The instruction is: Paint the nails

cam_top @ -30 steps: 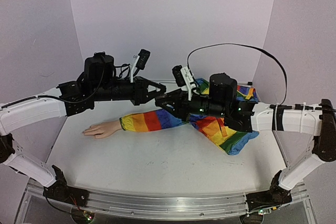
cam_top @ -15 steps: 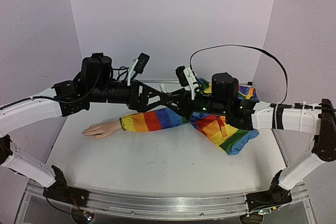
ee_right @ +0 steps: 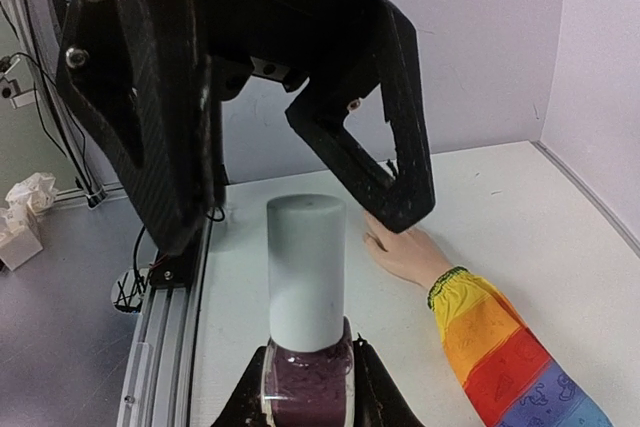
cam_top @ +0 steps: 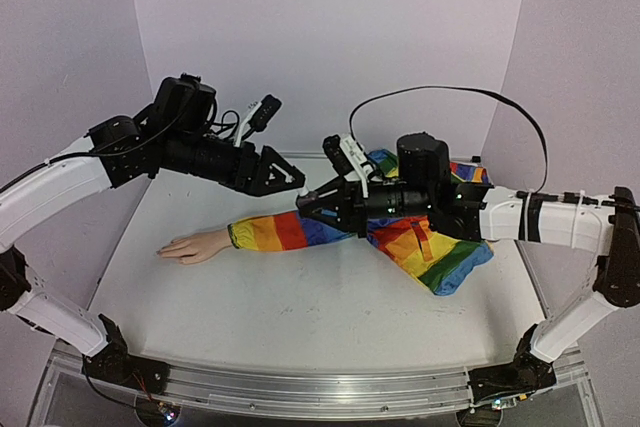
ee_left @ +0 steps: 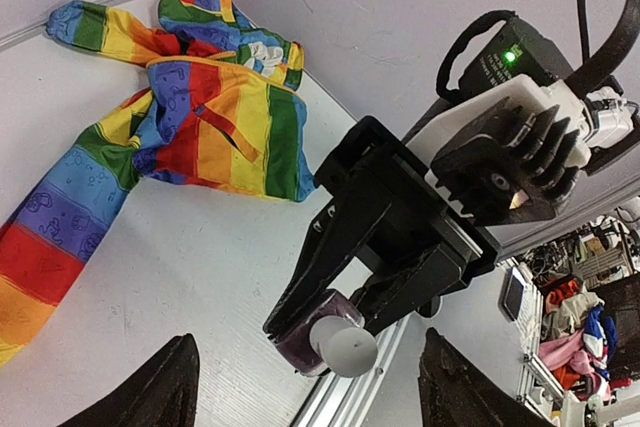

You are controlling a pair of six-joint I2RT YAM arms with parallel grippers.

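My right gripper [ee_right: 307,404] is shut on a small bottle of dark purple polish [ee_right: 305,387], whose pale grey cap [ee_right: 305,272] is on and points toward the left arm. In the left wrist view the same bottle [ee_left: 308,339] sits between the right gripper's black fingers [ee_left: 330,257]. My left gripper [ee_left: 305,397] is open, a short way back from the cap, with nothing between its fingers. The mannequin hand [cam_top: 195,245] lies flat on the table at the left, in its rainbow-striped sleeve [cam_top: 285,230]. Its nails are too small to make out.
The rest of the rainbow garment [cam_top: 430,247] lies crumpled under the right arm at the back right. A black cable [cam_top: 450,92] loops above that arm. An aluminium rail [cam_top: 300,387] runs along the table's near edge, and walls close off the back and sides.
My left gripper was shut at the bottle's cap, then opened and drew back up and to the left. The cap stays on the bottle. The right gripper shifted slightly left.
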